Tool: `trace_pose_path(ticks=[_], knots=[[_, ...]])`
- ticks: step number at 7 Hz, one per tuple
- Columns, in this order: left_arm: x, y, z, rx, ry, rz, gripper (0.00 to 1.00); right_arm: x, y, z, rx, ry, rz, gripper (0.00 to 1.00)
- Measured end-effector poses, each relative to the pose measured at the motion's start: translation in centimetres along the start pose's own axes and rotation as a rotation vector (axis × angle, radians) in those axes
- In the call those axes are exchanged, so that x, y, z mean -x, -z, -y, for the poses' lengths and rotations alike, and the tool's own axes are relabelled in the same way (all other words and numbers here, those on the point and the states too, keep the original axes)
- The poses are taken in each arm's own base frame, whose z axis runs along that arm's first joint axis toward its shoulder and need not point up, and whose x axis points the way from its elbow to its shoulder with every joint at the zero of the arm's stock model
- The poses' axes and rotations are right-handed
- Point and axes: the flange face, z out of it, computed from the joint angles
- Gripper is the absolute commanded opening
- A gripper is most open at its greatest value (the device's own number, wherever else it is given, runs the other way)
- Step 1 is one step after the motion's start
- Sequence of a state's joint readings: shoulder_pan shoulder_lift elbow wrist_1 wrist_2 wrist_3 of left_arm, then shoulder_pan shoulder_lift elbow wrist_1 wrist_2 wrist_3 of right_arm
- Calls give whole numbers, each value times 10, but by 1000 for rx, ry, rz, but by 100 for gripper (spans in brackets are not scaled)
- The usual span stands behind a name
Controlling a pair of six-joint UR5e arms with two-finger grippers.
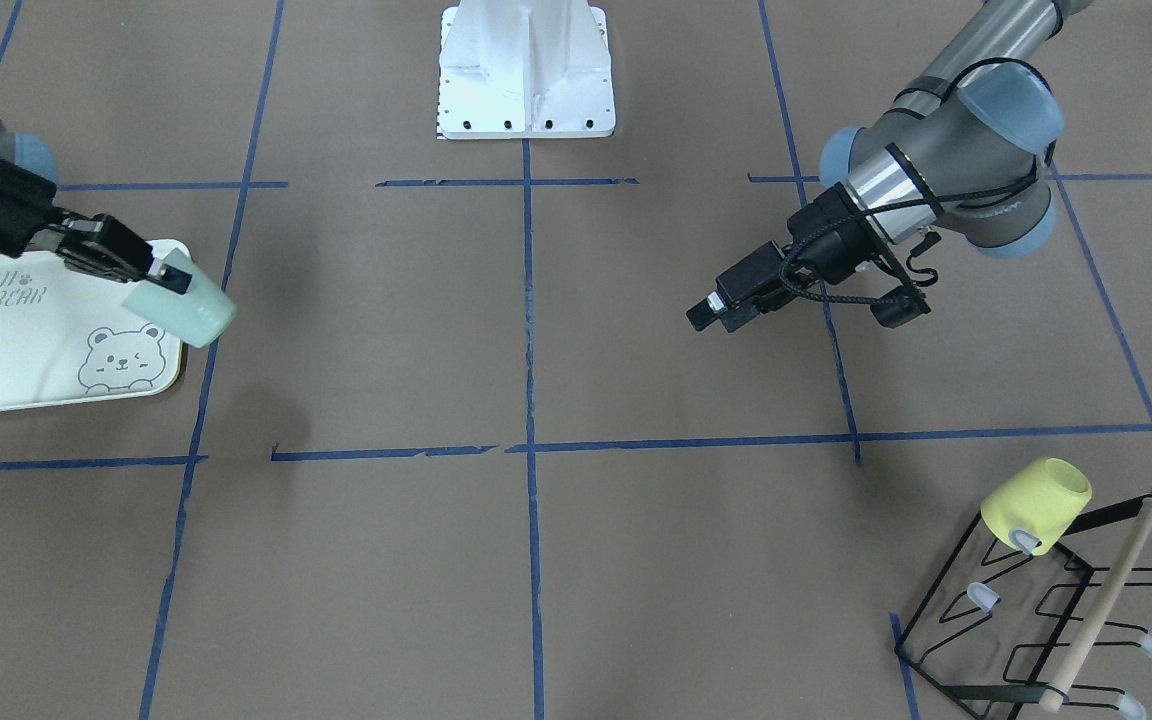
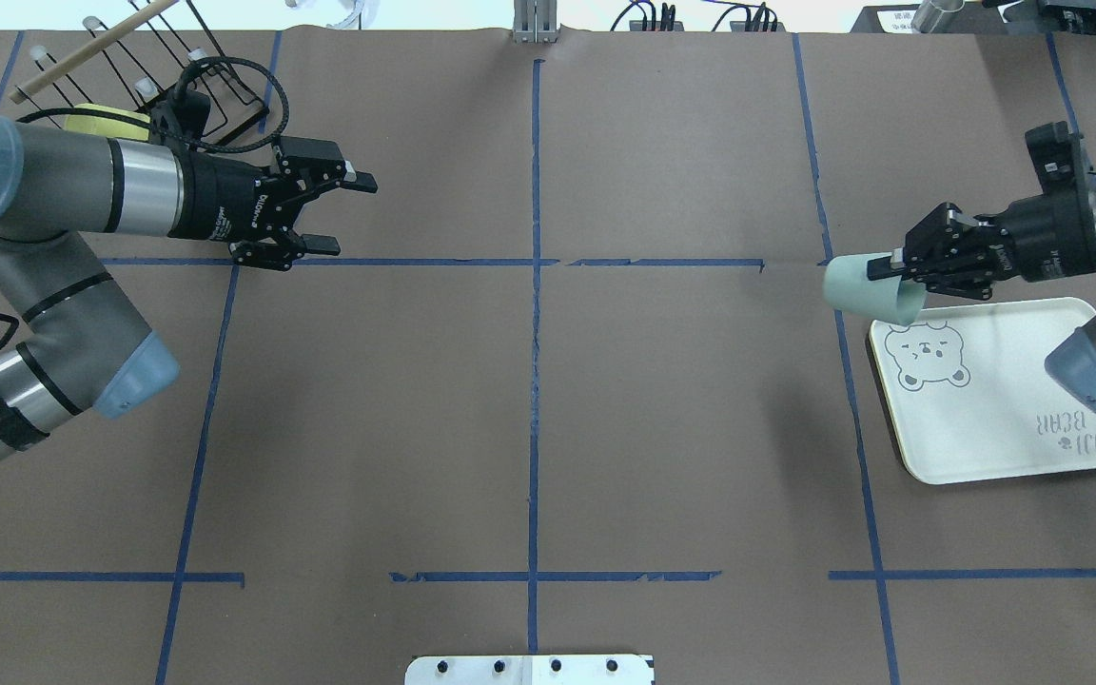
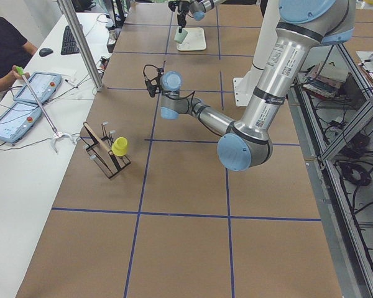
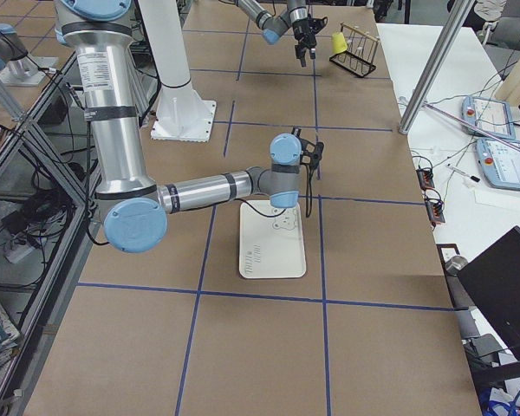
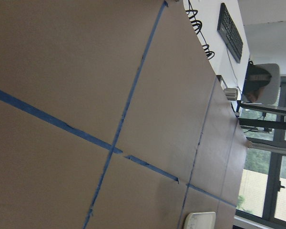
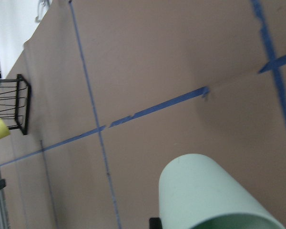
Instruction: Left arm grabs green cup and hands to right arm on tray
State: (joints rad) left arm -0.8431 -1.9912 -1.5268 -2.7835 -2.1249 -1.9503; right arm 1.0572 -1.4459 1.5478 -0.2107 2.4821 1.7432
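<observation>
The green cup point(image 2: 867, 290) lies tilted on its side in my right gripper point(image 2: 883, 269), which is shut on its rim. The cup hangs over the inner edge of the tray point(image 2: 995, 419), by the bear drawing. In the front view the cup point(image 1: 184, 308) sticks out past the tray point(image 1: 26, 370) from the right gripper point(image 1: 171, 275). The right wrist view shows the cup point(image 6: 214, 195) close up. My left gripper point(image 2: 353, 216) is open and empty, far away on the table's other side, and it also shows in the front view point(image 1: 706, 312).
A yellow cup point(image 1: 1036, 505) hangs on a black wire rack point(image 1: 1046, 610) near the left arm; both show in the overhead view, cup point(image 2: 106, 119) and rack point(image 2: 167, 57). The white robot base point(image 1: 526, 70) stands at the table's middle edge. Blue tape lines cross the brown table.
</observation>
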Motion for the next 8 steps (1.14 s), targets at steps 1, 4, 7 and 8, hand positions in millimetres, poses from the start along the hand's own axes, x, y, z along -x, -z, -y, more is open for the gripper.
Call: trace_pose_path(ticks=[1, 4, 7, 8], knots=[[0, 4, 10, -12, -29, 42, 100, -27, 14, 17, -36, -5, -74, 0], [4, 4, 27, -48, -100, 137, 100, -102, 35, 42, -139, 124, -313, 0], [6, 10, 39, -73, -115, 171, 100, -116, 44, 49, -87, 227, -473, 0], [7, 13, 45, -85, -138, 191, 100, -98, 49, 45, -54, 251, -524, 0]])
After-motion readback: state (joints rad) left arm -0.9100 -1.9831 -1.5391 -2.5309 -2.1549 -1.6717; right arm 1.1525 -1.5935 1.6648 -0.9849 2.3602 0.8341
